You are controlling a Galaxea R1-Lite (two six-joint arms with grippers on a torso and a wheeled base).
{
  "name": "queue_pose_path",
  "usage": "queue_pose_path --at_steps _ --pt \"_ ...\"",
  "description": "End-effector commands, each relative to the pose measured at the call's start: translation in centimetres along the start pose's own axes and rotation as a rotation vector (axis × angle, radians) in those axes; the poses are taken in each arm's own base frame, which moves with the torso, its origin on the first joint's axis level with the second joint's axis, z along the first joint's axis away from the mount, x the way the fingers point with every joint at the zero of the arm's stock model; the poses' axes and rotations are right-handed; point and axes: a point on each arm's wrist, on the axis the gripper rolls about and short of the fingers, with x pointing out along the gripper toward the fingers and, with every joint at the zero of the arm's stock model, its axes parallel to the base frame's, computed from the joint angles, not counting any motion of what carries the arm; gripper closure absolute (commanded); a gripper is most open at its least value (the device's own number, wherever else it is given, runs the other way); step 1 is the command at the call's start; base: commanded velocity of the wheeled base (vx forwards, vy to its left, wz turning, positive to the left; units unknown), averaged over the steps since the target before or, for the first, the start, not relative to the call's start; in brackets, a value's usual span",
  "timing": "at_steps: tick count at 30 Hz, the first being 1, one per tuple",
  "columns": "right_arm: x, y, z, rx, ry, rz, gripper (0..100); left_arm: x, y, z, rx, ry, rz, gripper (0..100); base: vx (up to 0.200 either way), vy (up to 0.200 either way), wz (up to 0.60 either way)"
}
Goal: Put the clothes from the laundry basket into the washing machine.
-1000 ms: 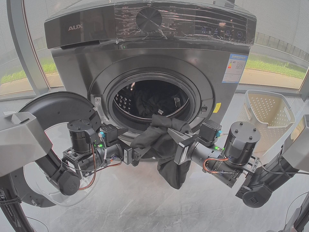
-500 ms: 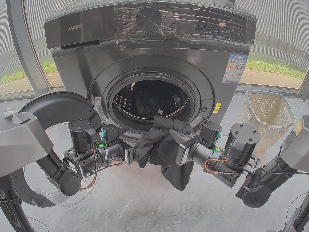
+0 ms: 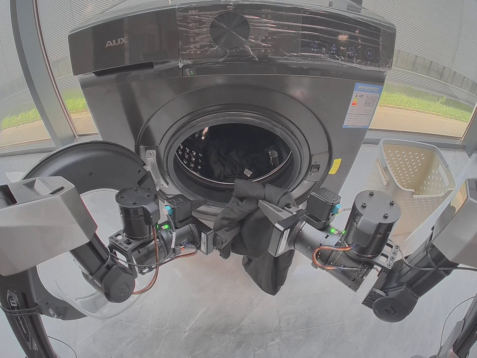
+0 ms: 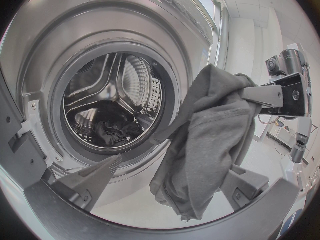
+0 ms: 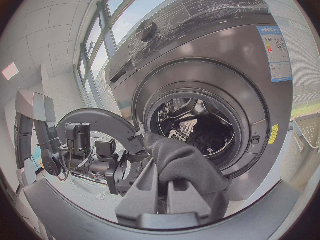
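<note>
L end effector [image 3: 224,238] neared garment [image 3: 256,227], wide; R end effector [image 3: 263,206] grips it; floor [image 3: 198,314] tiled?

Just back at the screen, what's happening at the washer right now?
The right gripper is shut on a dark garment and holds it just in front of the washer's open mouth. The left gripper is open, with the cloth hanging between its fingers. Some dark clothes already lie in the drum. The door is swung open on the robot's left, and the basket stands beside the washer on its right.
</note>
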Motion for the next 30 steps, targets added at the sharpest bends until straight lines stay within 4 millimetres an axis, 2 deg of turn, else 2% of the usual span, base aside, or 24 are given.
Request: queue_pose_path --at_steps 1,2,23,24,30 --pt "-0.1 0.0 0.0 0.000 0.002 0.002 100 0.5 0.3 -0.7 -0.003 0.010 0.007 0 0.000 0.000 0.00" --pt "-0.1 0.0 -0.1 0.000 0.005 0.001 100 0.5 0.3 -0.6 0.000 -0.002 0.011 100 0.000 0.000 0.00" --pt "0.4 -0.1 -1.0 0.015 0.006 0.012 100 0.0 -0.2 1.7 0.013 -0.138 -0.011 100 0.000 0.000 0.00" --pt "0.4 -0.1 -1.0 0.015 0.005 0.012 0 0.0 -0.4 1.8 0.011 -0.141 -0.015 100 0.000 0.000 0.00" --pt "0.4 -0.6 -1.1 0.039 0.010 -0.003 0 -0.4 -0.9 3.8 0.006 -0.200 -0.028 100 0.000 0.000 0.00"
